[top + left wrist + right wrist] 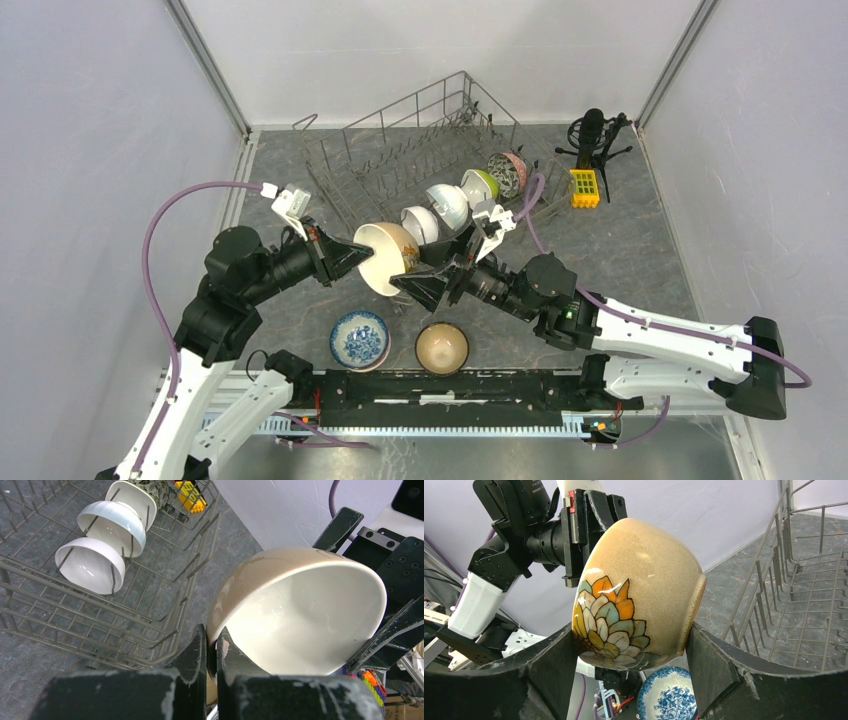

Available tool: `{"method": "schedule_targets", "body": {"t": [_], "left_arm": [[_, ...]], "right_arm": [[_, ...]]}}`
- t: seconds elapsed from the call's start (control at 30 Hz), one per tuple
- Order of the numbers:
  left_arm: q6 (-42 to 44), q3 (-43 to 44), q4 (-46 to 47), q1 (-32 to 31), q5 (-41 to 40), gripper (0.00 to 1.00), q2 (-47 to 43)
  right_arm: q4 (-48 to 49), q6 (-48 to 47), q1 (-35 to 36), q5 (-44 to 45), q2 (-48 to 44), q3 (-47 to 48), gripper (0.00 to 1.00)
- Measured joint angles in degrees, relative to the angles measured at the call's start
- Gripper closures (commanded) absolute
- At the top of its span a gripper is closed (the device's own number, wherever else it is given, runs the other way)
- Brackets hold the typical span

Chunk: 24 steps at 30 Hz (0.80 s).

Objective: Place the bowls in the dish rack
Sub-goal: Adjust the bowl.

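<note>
- Nearest the arm bases, a blue-and-white bowl [359, 340] and a brown-rimmed bowl [441, 347] sit upright on the grey table [640, 250], side by side but not touching.
- Just beyond them, the tan flower bowl [385, 258] is held off the table. It is tipped on its side with its cream inside turned toward the left arm, at the near edge of the dish rack [370, 170] and not among the tines.
- The left gripper [211, 650] is clenched on that bowl's rim, one finger inside and one outside.
- The right gripper [631, 632] has its fingers spread wide, one on each side of the painted outer wall. They lie close against it, but I cannot tell whether they press it.
- In the rack, a diagonal row of bowls stands on edge between the tines: a white bowl [420, 224], a second white bowl [447, 205], a lime-green bowl [480, 186], then a speckled bowl [507, 173] at the far end.
- Farthest off, to the rack's right, are a yellow block [584, 187] and a black microphone [593, 135] on a tripod.
</note>
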Motion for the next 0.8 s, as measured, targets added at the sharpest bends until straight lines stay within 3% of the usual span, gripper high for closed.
{"method": "schedule_targets", "body": {"t": [0.43, 0.57, 0.67, 0.73, 0.8], "left_arm": [[-1.4, -0.4, 1.3, 0.0, -0.7, 0.98, -0.5], [-1.5, -0.4, 1.2, 0.0, -1.2, 0.98, -0.6], [-1.6, -0.4, 1.2, 0.0, -1.5, 0.98, -0.6], [-1.7, -0.4, 1.2, 0.0, -1.6, 0.98, -0.6], [-1.8, -0.4, 1.2, 0.0, -1.7, 0.98, -0.7]], "right_arm": [[2.7, 0.7, -0.1, 0.5, 0.7, 0.0, 0.20], [3.6, 1.0, -0.2, 0.5, 1.0, -0.3, 0.23], [4.1, 1.2, -0.3, 0.6, 1.1, -0.4, 0.36], [4.3, 1.2, -0.3, 0.6, 1.2, -0.4, 0.56], [4.5, 1.2, -0.3, 0.6, 1.3, -0.4, 0.83]]}}
